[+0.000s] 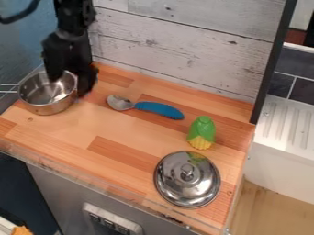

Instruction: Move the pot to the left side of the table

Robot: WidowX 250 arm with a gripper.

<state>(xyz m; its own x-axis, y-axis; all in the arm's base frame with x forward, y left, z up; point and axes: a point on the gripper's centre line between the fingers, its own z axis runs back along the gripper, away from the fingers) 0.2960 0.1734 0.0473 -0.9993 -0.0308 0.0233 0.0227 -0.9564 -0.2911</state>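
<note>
The tool (pixel 69 87) is hanging spread wide, its fingers straddling the rim of the pot (pixel 49 109), seemingly for pinching or freeing that wall, while the pot is sitting just beneath, at the worktop's left end (pixel 67 133).

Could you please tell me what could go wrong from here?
The round metal pot is at the left edge of the wooden counter, its wire handle jutting beyond, so shifting further could topple it. The black claw is at the pot's right rim; pulling away might tilt it.
</note>
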